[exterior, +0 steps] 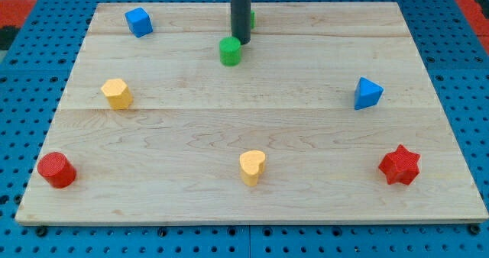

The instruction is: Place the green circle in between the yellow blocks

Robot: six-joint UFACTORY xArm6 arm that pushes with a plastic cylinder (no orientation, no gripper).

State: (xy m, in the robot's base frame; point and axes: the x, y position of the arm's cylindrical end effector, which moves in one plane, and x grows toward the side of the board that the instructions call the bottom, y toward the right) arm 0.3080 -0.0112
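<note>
The green circle (230, 51) sits near the top middle of the wooden board. My tip (241, 42) is just to its upper right, touching or almost touching it. A second green block (251, 18) is mostly hidden behind the rod; its shape cannot be made out. A yellow hexagon-like block (117, 93) lies at the view's left. A yellow heart block (252, 167) lies at the bottom middle.
A blue cube (138, 21) is at the top left. A blue triangular block (367, 93) is at the right. A red cylinder (56, 170) is at the bottom left and a red star (399, 165) at the bottom right. The board's edge (252, 222) borders blue pegboard.
</note>
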